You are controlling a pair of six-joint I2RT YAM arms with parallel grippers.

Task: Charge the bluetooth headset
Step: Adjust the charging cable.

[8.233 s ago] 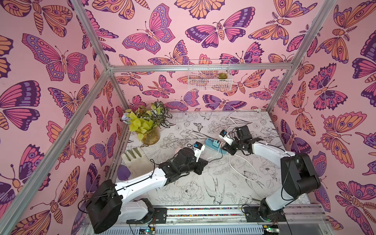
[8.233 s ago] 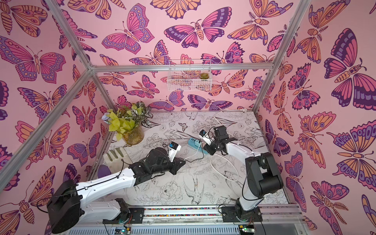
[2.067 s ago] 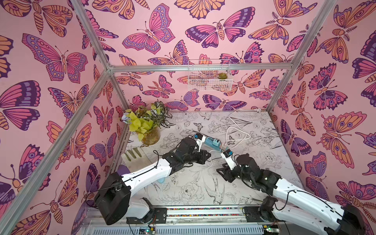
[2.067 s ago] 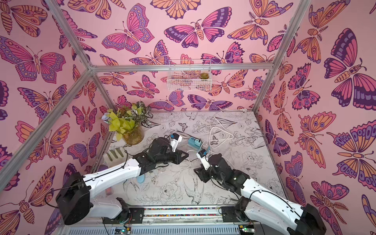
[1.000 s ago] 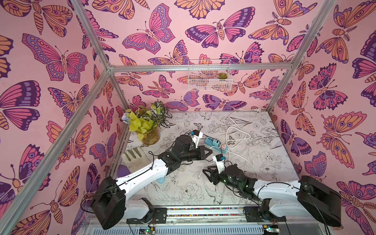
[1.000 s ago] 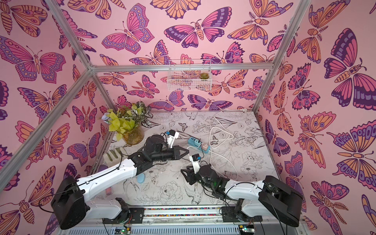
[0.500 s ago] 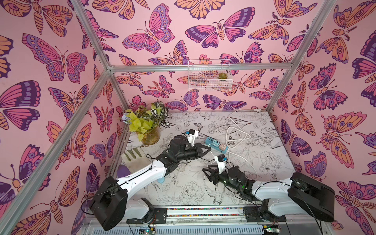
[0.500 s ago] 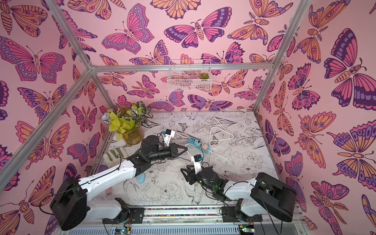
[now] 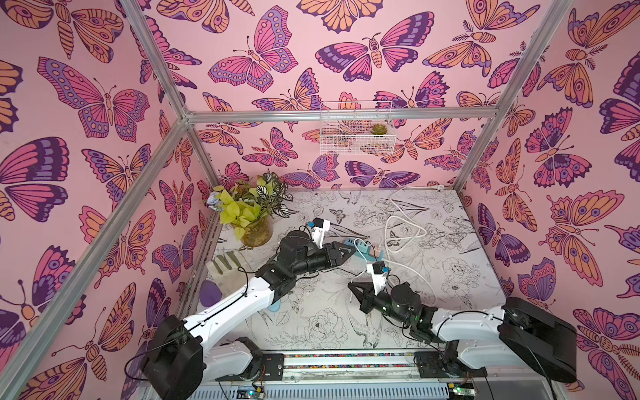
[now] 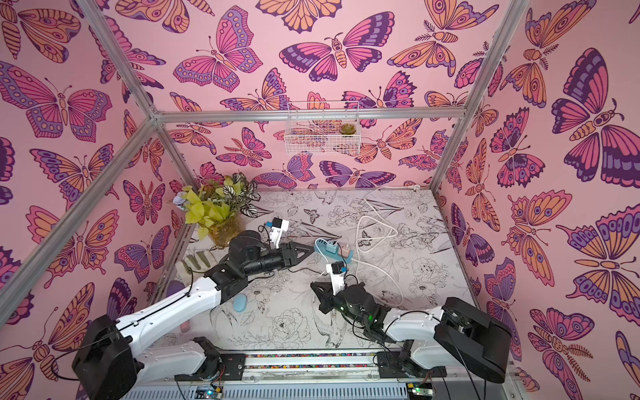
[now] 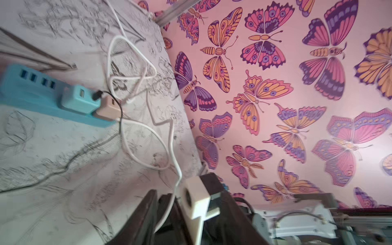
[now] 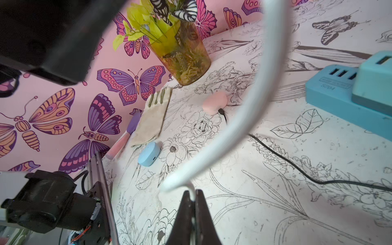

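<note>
Near power strip (image 12: pixel 331 93) | right hand (image 12: pixel 192 194) clamped on white cable (image 12: pixel 250 106) | left hand (image 10: pixel 308 250) (open or not, can't tell) | risk: stiff cable may twist free.

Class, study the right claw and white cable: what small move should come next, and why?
Probably carry the white cable toward the blue case. The right claw is shut on that cable, the blue case's port looks bare, and the pink case already has a black cable plugged in.
</note>
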